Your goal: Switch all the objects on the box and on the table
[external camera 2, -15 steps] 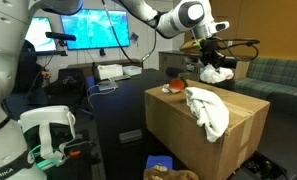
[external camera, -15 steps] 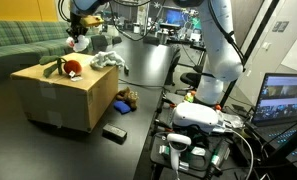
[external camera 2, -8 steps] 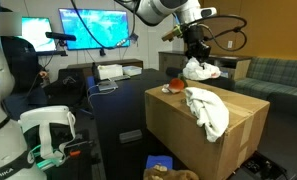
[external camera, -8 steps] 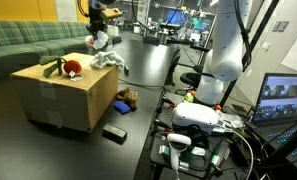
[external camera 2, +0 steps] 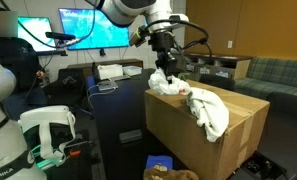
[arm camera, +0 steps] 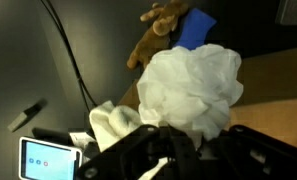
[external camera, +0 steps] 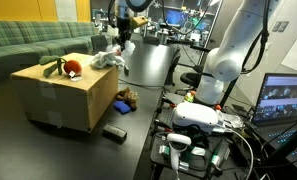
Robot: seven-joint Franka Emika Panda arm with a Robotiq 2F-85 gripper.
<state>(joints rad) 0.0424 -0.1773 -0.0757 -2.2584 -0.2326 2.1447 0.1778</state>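
Observation:
My gripper (external camera: 121, 38) (external camera 2: 160, 60) is shut on a crumpled white cloth (arm camera: 193, 85) and holds it in the air at the edge of the tan box (external camera: 63, 98) (external camera 2: 203, 135). A red-and-green plush (external camera: 68, 68) and a second white cloth (external camera: 109, 60) (external camera 2: 208, 108) lie on the box top. Beside the box, a brown toy (external camera: 126, 100) (arm camera: 160, 35), a blue item (arm camera: 195, 28) and a flat black block (external camera: 114, 133) rest on the dark table (external camera: 148, 70). In the wrist view the held cloth hides the fingertips of my gripper (arm camera: 173, 150).
A green sofa (external camera: 28, 40) stands behind the box. White robot gear with cables (external camera: 203, 118) (external camera 2: 48, 135) sits at the table's near end beside a laptop (external camera: 285, 100). Monitors (external camera 2: 98, 28) line the back. A black cable (arm camera: 73, 55) crosses the table.
The arm has carried the white cloth from above the box's far side across to its edge next to the table. The gripper stayed shut on the cloth throughout.

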